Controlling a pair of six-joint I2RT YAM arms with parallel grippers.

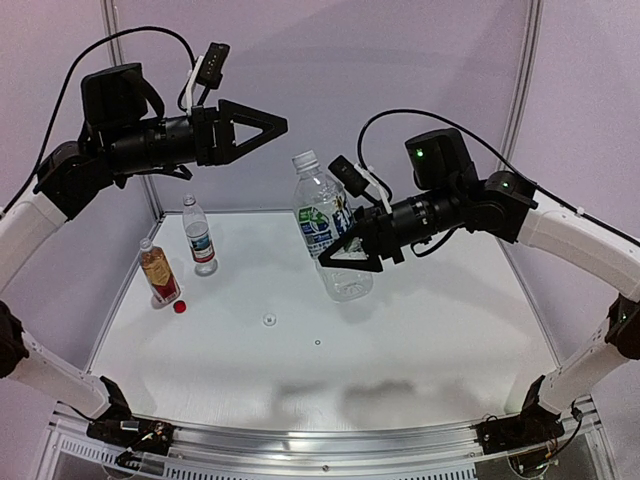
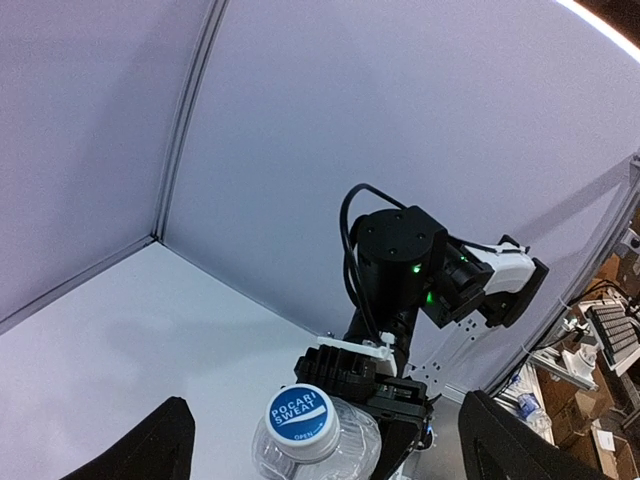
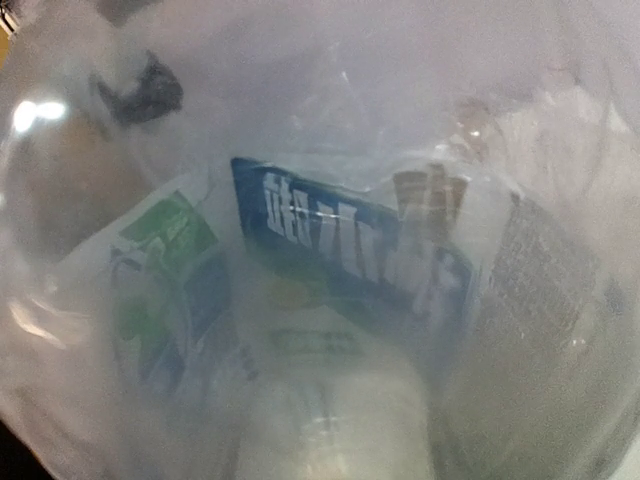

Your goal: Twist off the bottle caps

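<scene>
Last one to go, I reckon. The red cap (image 1: 180, 307) lay on the desk (image 1: 430, 330) just beside the amber bottle (image 1: 158, 272). A translucent cap (image 1: 268, 320) sat loose nearer the middle, and the blue-white-red bottle (image 1: 200, 236) stood behind the amber one.

The right fingers (image 1: 350, 262) were clamped round the belly of the green-blue bottle (image 1: 322, 215), holding it tilted with the neck up and to the left. I couldn't tell if its base touched the desk. Its white cap (image 2: 300, 415) was on. The left fingers (image 2: 150, 450) were spread wide just short of it, not touching yet.

My worries:
- The cap looked a bit off-centre ahead of those fingers, so closing could nudge the neck sideways or catch only an edge and slip.
- The grip was on thin, squashy plastic, so the twist might just spin the whole bottle in the right fingers instead of loosening the cap.
- With that tilt, a freed cap could drop and roll away.
</scene>
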